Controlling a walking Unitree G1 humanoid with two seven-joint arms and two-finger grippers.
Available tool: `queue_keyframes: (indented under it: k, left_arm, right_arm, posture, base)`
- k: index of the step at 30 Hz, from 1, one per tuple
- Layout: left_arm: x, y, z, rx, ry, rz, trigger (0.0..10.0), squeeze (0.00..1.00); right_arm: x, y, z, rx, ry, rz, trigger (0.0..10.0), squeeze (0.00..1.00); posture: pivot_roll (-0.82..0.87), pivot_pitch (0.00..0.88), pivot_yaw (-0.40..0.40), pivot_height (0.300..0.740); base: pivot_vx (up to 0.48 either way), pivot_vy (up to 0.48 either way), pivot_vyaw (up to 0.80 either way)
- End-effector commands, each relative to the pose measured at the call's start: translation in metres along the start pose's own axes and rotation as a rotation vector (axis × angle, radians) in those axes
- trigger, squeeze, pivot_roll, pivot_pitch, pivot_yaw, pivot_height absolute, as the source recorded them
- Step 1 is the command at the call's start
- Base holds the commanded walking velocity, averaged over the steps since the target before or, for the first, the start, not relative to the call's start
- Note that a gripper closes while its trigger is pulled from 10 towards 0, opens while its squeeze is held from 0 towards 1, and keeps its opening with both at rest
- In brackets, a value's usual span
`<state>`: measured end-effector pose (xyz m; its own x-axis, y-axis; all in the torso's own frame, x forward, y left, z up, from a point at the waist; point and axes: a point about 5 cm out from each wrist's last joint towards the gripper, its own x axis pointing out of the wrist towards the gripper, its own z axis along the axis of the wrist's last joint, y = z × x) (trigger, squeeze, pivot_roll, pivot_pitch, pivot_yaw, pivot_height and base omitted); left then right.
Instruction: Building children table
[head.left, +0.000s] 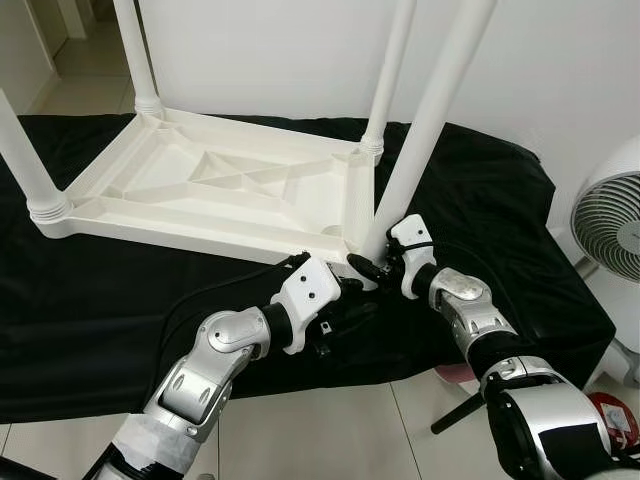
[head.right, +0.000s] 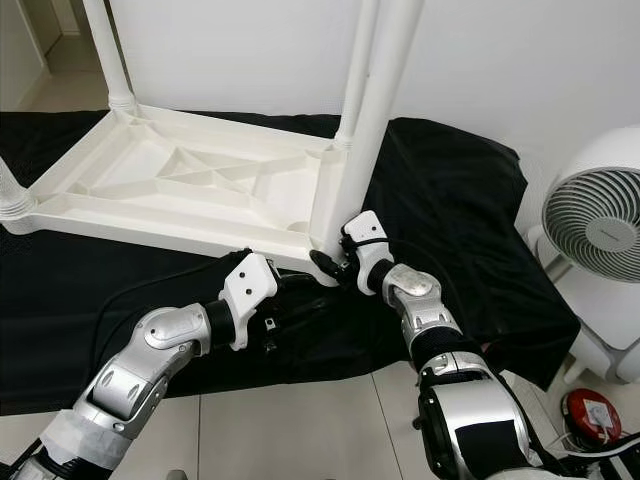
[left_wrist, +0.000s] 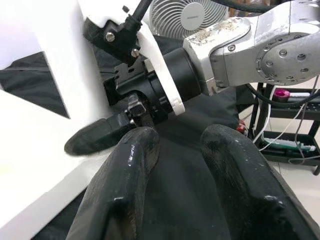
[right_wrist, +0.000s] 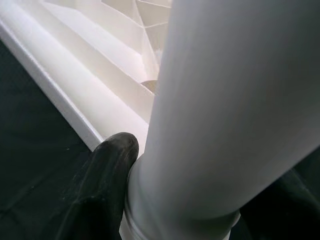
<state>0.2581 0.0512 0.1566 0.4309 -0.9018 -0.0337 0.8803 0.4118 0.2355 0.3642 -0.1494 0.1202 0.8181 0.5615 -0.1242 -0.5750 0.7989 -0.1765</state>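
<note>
The white children's table (head.left: 215, 185) lies upside down on a black cloth (head.left: 480, 230) spread over a work table, its ribbed underside up. Three legs stand in the far and left corners; the fourth leg (head.left: 425, 130) rises from the near right corner, the one nearest the robot, leaning a little to the right rather than plumb.

That lean is what matters. The leg's long axis runs up and away from its socket, and the right claw (head.left: 368, 268) is at its very base, its dark fingers (right_wrist: 102, 185) closed around the collar where leg meets corner. So the right arm is the nearer one and has the leg; I judge the next move is a push or twist to seat it straight.

The left claw (left_wrist: 175, 195) hovers just left of that corner, below the table's rim, fingers parted a little and holding nothing.

A white fan (head.left: 610, 215) stands to the right.
</note>
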Motion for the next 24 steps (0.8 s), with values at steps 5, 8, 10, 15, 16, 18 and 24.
queue_keyframes:
  k: [5, 8, 10, 15, 16, 18, 24]
  left_arm:
    - [0.000, -0.002, -0.001, -0.012, -0.001, -0.003, 10.0, 0.00]
    - [0.000, -0.002, 0.000, -0.012, -0.001, -0.004, 10.0, 0.00]
    - [0.000, -0.002, 0.000, -0.014, -0.002, -0.003, 10.0, 0.00]
    - [0.001, -0.004, 0.001, -0.021, -0.007, -0.003, 10.0, 0.00]
    - [0.001, -0.005, 0.001, -0.023, -0.009, -0.003, 10.0, 0.00]
    - [0.001, -0.005, 0.001, -0.025, -0.013, -0.001, 10.0, 0.00]
    - [0.002, -0.005, 0.002, -0.026, -0.019, 0.002, 10.0, 0.00]
  right_arm:
    - [-0.007, -0.002, -0.016, 0.080, 0.029, -0.157, 0.0, 0.00]
    - [-0.005, 0.001, -0.014, 0.096, 0.015, -0.208, 0.0, 0.00]
    - [-0.002, 0.004, -0.010, 0.122, 0.000, -0.267, 0.0, 0.00]
    - [0.005, 0.019, -0.001, 0.162, -0.037, -0.404, 0.0, 0.00]
    - [0.006, 0.029, 0.004, 0.169, -0.054, -0.503, 0.0, 0.00]
    - [0.007, 0.038, 0.006, 0.187, -0.069, -0.569, 0.0, 0.00]
    - [0.007, 0.045, 0.012, 0.219, -0.138, -0.630, 0.0, 0.00]
  posture:
    - [-0.03, 0.000, -0.070, 0.740]
    - [-0.03, 0.000, -0.071, 0.740]
    - [-0.03, 0.000, -0.069, 0.740]
    - [-0.03, 0.000, -0.071, 0.740]
    - [-0.03, 0.000, -0.072, 0.740]
    - [-0.03, 0.000, -0.073, 0.740]
    - [-0.03, 0.000, -0.072, 0.740]
  base:
    - [0.000, 0.000, 0.00]
    - [0.000, 0.000, 0.00]
    - [0.000, 0.000, 0.00]
    - [0.000, 0.000, 0.00]
    - [0.000, 0.000, 0.00]
    - [0.000, 0.000, 0.00]
    - [0.000, 0.000, 0.00]
